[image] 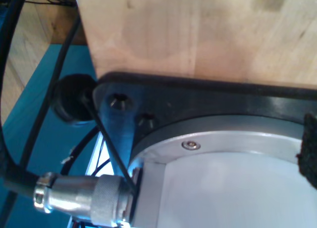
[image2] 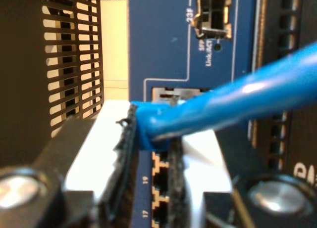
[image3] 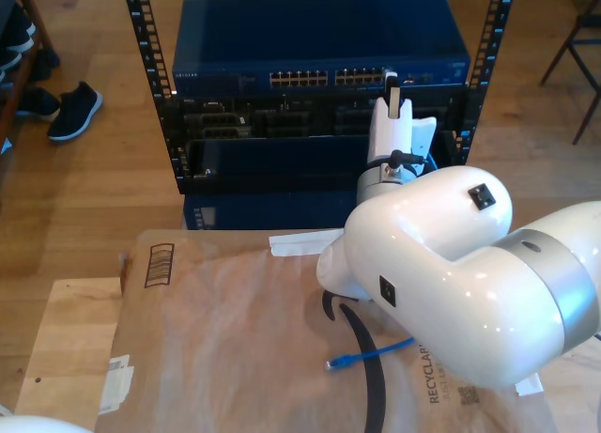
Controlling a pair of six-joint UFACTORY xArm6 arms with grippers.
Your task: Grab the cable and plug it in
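Blue cable [image2: 233, 103] pinched in my second gripper [image2: 151, 154], network switch [image2: 168, 50] ports behind

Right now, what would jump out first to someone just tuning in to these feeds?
The big white arm at the exterior view's right, reaching to the blue switch in the rack. My second gripper pinches the blue cable right at the switch's port row. The cable's free end lies on the brown paper.
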